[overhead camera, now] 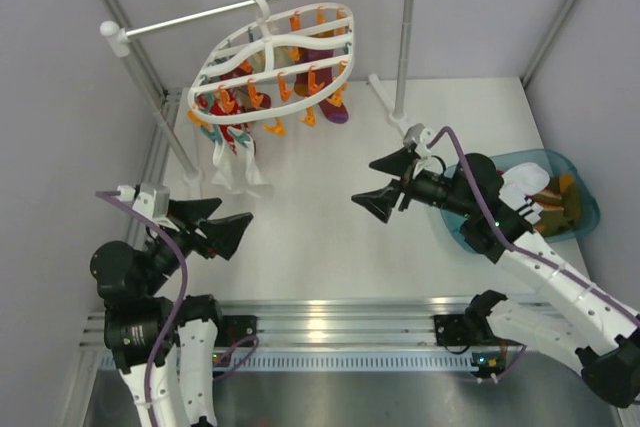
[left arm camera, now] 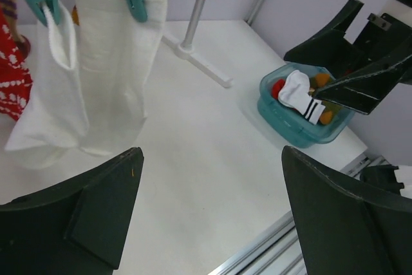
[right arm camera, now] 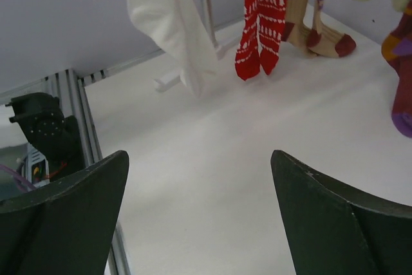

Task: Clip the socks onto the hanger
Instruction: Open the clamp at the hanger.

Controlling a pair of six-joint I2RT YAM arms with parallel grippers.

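Observation:
The white oval hanger (overhead camera: 283, 46) hangs by its hook from the rod, with orange and teal clips under it. Several socks hang clipped: white ones (overhead camera: 240, 162) (left arm camera: 103, 62) in teal clips, red patterned ones (right arm camera: 261, 24) and striped ones (right arm camera: 309, 4). More socks lie in the blue basin, a white one with black stripes (left arm camera: 302, 98) on top. My left gripper (overhead camera: 237, 209) (left arm camera: 211, 159) is open and empty, high and in front of the white socks. My right gripper (overhead camera: 361, 181) (right arm camera: 199, 159) is open and empty over the table's middle, left of the basin.
The translucent blue basin (overhead camera: 575, 172) (left arm camera: 283, 117) sits at the right edge. The rail stand's rod (overhead camera: 200, 15) spans the back, its right post (overhead camera: 403, 47) and foot (left arm camera: 196, 59) behind the right gripper. An aluminium rail (overhead camera: 330, 332) runs along the near edge.

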